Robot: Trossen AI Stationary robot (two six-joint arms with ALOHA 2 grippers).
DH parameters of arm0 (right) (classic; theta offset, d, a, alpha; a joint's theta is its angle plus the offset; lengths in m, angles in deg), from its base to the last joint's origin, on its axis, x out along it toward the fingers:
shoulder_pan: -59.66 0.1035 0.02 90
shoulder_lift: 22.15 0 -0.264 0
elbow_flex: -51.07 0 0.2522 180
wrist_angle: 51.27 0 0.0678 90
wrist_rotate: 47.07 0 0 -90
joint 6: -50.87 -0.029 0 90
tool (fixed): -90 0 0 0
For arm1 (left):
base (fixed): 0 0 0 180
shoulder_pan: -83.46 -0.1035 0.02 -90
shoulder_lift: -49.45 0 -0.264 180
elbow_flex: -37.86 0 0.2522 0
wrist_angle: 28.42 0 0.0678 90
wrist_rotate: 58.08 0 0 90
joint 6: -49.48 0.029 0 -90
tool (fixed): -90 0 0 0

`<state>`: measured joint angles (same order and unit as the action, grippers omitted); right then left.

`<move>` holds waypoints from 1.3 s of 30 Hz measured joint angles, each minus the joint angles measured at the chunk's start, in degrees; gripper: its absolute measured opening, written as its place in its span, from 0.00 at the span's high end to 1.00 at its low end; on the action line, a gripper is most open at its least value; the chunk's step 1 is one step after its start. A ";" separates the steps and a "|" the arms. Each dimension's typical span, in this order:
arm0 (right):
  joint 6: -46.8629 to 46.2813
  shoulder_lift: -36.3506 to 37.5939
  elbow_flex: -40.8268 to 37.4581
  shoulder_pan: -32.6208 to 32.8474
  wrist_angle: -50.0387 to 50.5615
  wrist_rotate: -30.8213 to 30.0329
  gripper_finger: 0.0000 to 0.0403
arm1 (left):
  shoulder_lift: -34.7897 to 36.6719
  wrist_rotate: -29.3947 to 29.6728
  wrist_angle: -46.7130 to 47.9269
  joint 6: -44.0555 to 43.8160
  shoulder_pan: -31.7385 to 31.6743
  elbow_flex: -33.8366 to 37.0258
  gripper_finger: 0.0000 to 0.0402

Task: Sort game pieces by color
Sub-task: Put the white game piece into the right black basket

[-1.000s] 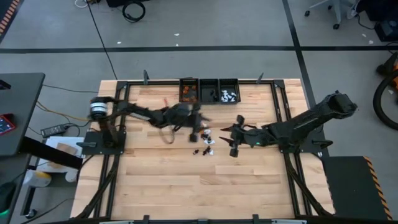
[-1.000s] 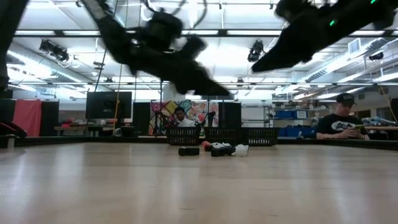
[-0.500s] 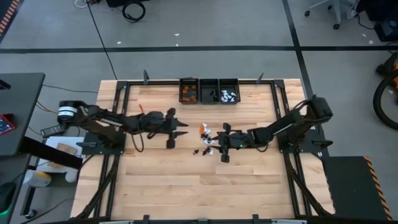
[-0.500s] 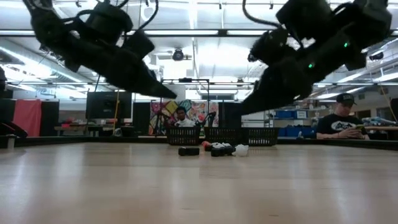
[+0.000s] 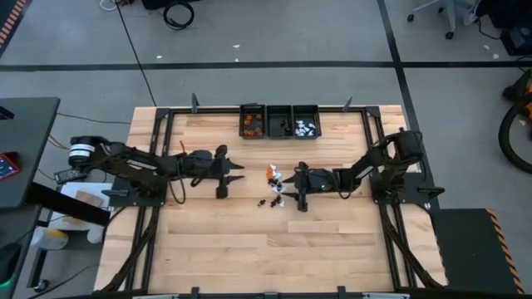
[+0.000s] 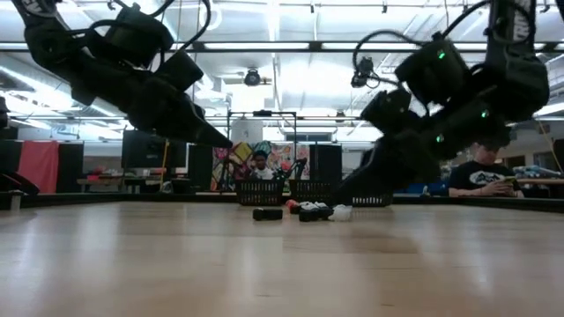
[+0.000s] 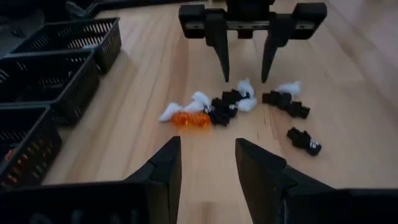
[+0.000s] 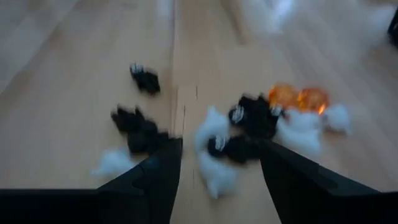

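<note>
A: Where are my claws?

B: Right claw [image 5: 291, 189], fingers spread and empty, sits low at the pieces [image 5: 273, 187] clustered mid-surface [image 5: 249, 241]. Left claw [image 5: 237, 178], also spread and empty, hovers near them on the opposite side.

A: And beyond?

B: Three bins [image 5: 280, 121] at the surface's far edge.

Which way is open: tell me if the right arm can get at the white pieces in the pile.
Probably yes. The right gripper hangs over the pile with fingers open, white pieces right ahead, nothing between; black pieces crowd them.
</note>
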<state>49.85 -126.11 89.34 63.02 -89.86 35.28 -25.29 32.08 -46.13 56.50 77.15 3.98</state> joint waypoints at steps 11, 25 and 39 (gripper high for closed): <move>1.41 -8.21 0.57 -2.03 -7.98 4.22 0.48 | 6.51 6.16 10.99 2.18 0.00 -0.06 0.68; 2.12 -10.86 0.62 -2.75 -11.05 6.13 0.67 | 13.05 9.22 19.31 1.11 0.16 -0.06 0.68; -2.06 -9.76 0.66 -2.91 -9.11 3.24 0.70 | 12.85 9.26 19.64 3.65 0.00 -0.06 0.68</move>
<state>47.79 -135.87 90.00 60.11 -98.97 38.52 -12.43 41.35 -26.49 60.15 77.15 3.91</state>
